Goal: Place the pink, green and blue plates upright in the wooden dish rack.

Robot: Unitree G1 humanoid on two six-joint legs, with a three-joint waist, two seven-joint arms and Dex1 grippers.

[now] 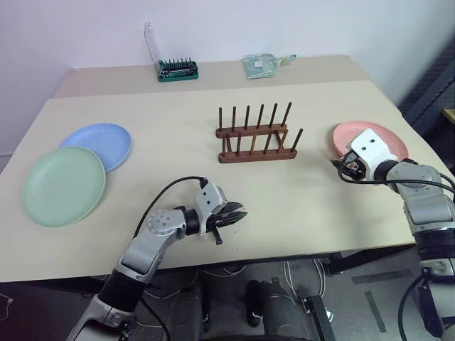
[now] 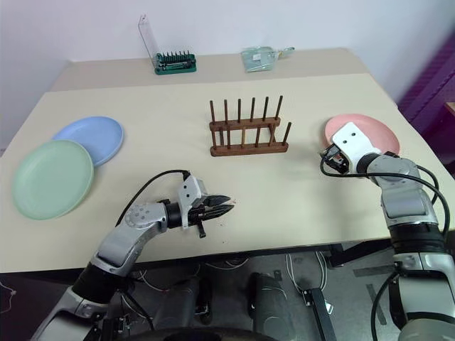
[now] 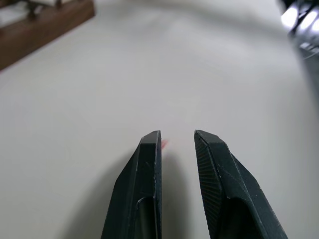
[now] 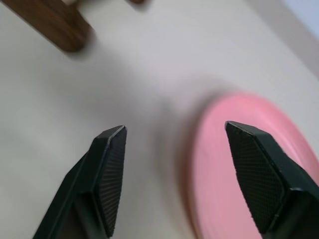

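The wooden dish rack (image 1: 256, 135) stands with nothing between its pegs at the table's centre. A pink plate (image 1: 377, 128) lies flat to its right. My right gripper (image 1: 341, 168) hovers at that plate's near-left rim, open wide; in the right wrist view one fingertip (image 4: 259, 169) is over the pink plate (image 4: 219, 149) and the other over bare table. The blue plate (image 1: 99, 142) and the green plate (image 1: 64, 186) lie flat at the far left, the green one overlapping the blue. My left gripper (image 1: 238, 213) hangs low over the table's front middle, its fingers (image 3: 149, 164) slightly apart with nothing between them.
A green screwdriver bit case (image 1: 177, 69) with its clear lid raised and a clear packet (image 1: 264, 65) sit on the rear table against the wall. Bare tabletop (image 1: 306, 206) runs between the rack and the front edge.
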